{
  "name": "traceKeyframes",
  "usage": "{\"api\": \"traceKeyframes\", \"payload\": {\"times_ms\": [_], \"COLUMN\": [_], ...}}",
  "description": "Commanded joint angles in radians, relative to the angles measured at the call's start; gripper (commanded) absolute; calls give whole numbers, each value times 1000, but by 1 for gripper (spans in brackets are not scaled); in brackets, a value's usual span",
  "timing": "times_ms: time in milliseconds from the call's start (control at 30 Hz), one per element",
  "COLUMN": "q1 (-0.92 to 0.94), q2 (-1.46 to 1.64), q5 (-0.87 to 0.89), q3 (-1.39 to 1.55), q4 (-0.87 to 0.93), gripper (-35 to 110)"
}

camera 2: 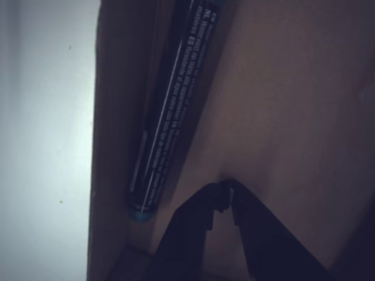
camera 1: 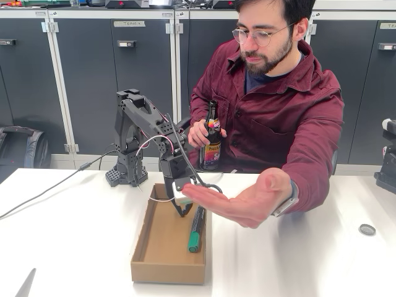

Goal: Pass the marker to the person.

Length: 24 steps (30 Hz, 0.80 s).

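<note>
The marker (camera 1: 197, 228), dark with a green cap, lies inside a shallow cardboard box (camera 1: 159, 244) along its right wall. My gripper (camera 1: 181, 209) reaches down into the box just left of the marker's dark end, not touching it. In the wrist view the marker's barrel (camera 2: 170, 111) runs beside the box wall (camera 2: 111, 146), and my gripper (camera 2: 227, 196) is shut with nothing between its fingers. The person (camera 1: 278, 93) sits behind the table with an open palm (camera 1: 244, 201) held out above the box's right edge.
The person's other hand holds a dark bottle (camera 1: 211, 139) upright behind the arm. A cable (camera 1: 55, 185) crosses the white table on the left. A small dark round lid (camera 1: 367, 229) lies at the right. Black equipment (camera 1: 388, 167) stands at the right edge.
</note>
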Motion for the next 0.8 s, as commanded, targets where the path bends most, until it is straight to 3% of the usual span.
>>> {"api": "traceKeyframes", "payload": {"times_ms": [0,767], "q1": [-35,58], "q2": [83,-35], "q5": [12,-23], "q3": [-64,-158], "q4": [2,-143], "gripper": [-5,-5]}}
